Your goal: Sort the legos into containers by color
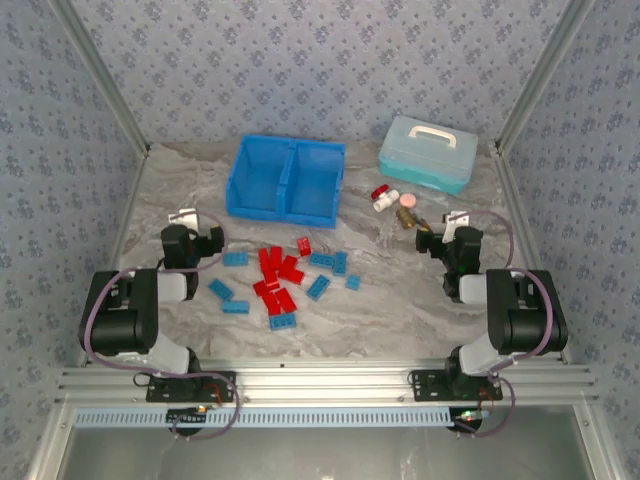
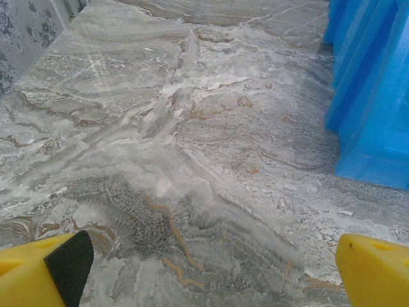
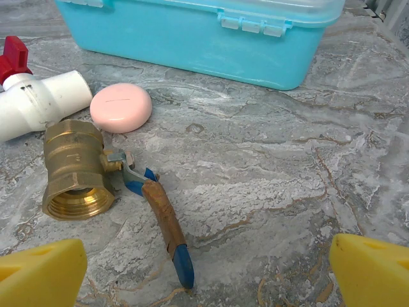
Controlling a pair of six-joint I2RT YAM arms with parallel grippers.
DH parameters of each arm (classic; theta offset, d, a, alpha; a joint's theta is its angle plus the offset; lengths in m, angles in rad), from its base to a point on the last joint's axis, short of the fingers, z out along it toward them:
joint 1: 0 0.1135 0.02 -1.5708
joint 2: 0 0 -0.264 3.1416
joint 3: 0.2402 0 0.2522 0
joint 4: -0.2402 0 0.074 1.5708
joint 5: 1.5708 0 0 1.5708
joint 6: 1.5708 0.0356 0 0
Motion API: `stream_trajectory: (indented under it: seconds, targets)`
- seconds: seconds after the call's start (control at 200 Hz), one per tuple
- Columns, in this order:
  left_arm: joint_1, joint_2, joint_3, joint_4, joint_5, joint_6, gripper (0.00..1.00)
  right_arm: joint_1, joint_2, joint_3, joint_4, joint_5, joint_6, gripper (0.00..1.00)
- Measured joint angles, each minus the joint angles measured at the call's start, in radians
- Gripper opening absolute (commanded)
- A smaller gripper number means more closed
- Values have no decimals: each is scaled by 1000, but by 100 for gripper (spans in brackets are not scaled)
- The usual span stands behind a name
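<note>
Work surface: a grey marbled table [image 1: 400, 300], closed in by patterned walls.

Task pieces: the legos [image 1: 277, 278], small studded plastic bricks, lie loose on the table between the two arms, on the near side of the bin. The red bricks [image 1: 268, 262] bunch in the middle. The light blue bricks [image 1: 319, 287] lie scattered to their left, right and near sides.

Containers: a bright blue open-top rectangular plastic bin [image 1: 280, 208] stands at the far middle of the table. A central divider splits it into a left compartment [image 1: 262, 172] and a right compartment [image 1: 318, 176]. In the left wrist view its outer wall rises at the right edge.

Left tool: the left gripper [image 2: 204, 281] hangs over bare table, left of the legos and near-left of the bin. Its yellow fingertips [image 2: 29, 275] are spread wide and grasp nothing.

Right tool: the right gripper [image 3: 204, 275] hangs low over the table on the right. Its jaws are likewise spread wide, with nothing in their grasp.

Bystanders, far right: a pale teal lidded plastic case [image 1: 428, 155] with a white handle [image 1: 432, 130].

Bystanders, between case and right gripper: a white plastic pipe valve [image 3: 41, 102] with a red handle. A pink round disc [image 3: 121, 107] lies just beside it. A brass ball valve [image 3: 73, 173] lies nearer, its lever sleeved in brown and blue.
</note>
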Motion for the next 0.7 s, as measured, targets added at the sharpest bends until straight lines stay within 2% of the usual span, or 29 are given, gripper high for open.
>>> stream_trajectory:
  seconds: [0.7]
  targets:
    - [0,0,0,0,0,0,99,-1,-14,0,-16,-3,0,100]
